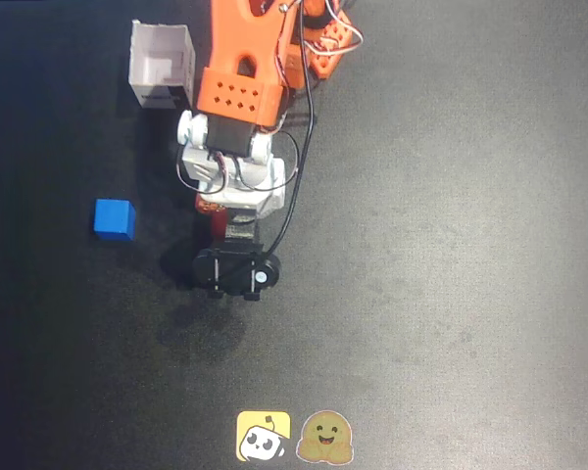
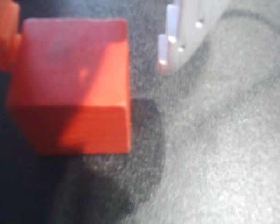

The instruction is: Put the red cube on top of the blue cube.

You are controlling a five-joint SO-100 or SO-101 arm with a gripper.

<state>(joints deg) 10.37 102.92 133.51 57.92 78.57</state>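
The red cube point(image 2: 74, 88) fills the left of the wrist view and rests on the dark table. My gripper point(image 2: 84, 42) is open around it: the orange finger point(image 2: 2, 37) touches the cube's left side, while the white finger point(image 2: 175, 37) stands apart on the right. In the overhead view only a sliver of the red cube point(image 1: 212, 208) shows beneath the gripper point(image 1: 220, 220). The blue cube point(image 1: 113, 217) sits alone on the table, about a hand's width to the left of the gripper there.
A white open box point(image 1: 162, 64) stands at the back left, beside the arm's orange body point(image 1: 240, 93). Two stickers point(image 1: 294, 437) lie near the front edge.
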